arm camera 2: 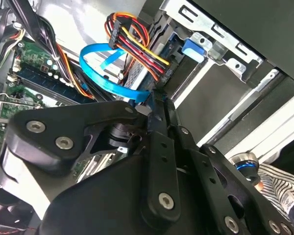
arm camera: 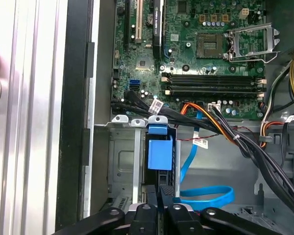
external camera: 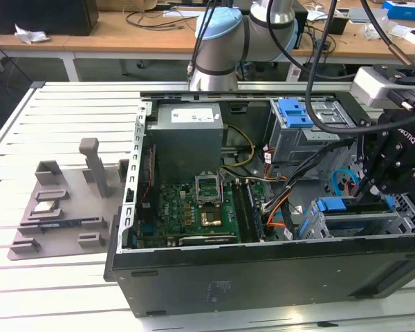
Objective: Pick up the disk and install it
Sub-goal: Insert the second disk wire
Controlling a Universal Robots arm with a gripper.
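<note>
The disk sits in the drive cage at the case's front corner, on the exterior view's right, its blue carrier end facing up. In the first wrist view the blue carrier stands edge-on in a cage slot. My gripper is right at the disk's outer end, fingers shut together with nothing between them. The exterior view has the gripper hanging just over the cage. In the second wrist view the shut fingertips point into the cage beside a blue data cable.
The open computer case lies on a slatted white table. Motherboard, power supply and cable bundles crowd the inside. A lone blue bracket tops the upper bay. A grey fixture lies left. A striped sleeve is close by.
</note>
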